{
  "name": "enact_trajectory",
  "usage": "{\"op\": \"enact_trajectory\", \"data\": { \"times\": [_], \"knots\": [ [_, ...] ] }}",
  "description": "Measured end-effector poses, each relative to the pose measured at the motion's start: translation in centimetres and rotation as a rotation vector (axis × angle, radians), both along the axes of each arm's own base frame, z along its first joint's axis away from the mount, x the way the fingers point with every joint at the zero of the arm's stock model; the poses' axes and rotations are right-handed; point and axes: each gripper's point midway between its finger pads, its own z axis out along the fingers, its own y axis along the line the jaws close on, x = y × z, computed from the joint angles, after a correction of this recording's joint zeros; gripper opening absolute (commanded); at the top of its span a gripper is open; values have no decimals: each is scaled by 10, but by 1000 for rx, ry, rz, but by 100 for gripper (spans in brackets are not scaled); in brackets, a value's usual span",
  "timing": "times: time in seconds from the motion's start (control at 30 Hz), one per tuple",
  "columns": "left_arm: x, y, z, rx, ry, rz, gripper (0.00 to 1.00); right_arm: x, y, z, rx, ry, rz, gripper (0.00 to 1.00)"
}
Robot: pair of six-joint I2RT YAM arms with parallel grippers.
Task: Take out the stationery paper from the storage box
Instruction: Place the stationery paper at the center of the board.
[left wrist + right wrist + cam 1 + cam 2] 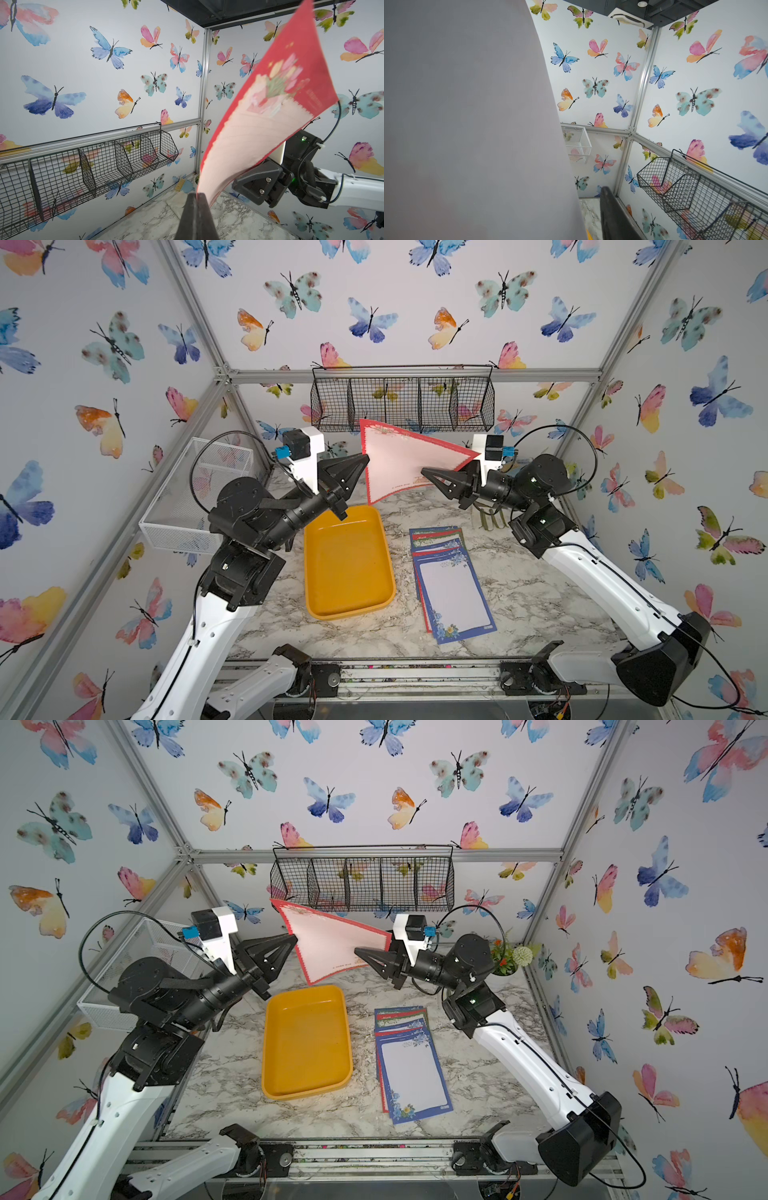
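Stationery paper (454, 593) beside storage box (348, 568)

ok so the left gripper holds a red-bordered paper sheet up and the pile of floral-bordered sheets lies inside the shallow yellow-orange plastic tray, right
No: the left gripper does hold the red-bordered paper sheet up, but the pile of floral-bordered sheets lies on the marble tabletop beside the shallow yellow-orange plastic tray, not inside it, as both top views show.
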Motion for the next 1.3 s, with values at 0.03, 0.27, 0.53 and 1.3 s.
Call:
{"op": "enact_trajectory", "data": {
  "times": [0.03, 0.27, 0.53, 1.3],
  "knots": [
    [-1, -1, 1, -7, 2, -11, 0, -2, -1, 0, 3, 1, 3, 23],
    [-1, -7, -7, -33, 42, -58, 0, -17, -14, 5, 31, 27, 6, 2],
    [7, -8, -32, -36, 110, -44, 80, -23, -26, -1, -1, 154, -32, 2],
    [7, 23, -30, -49, 96, 128, 86, -6, -53, -241, -579, 1102, -306, 2]
  ]
}}
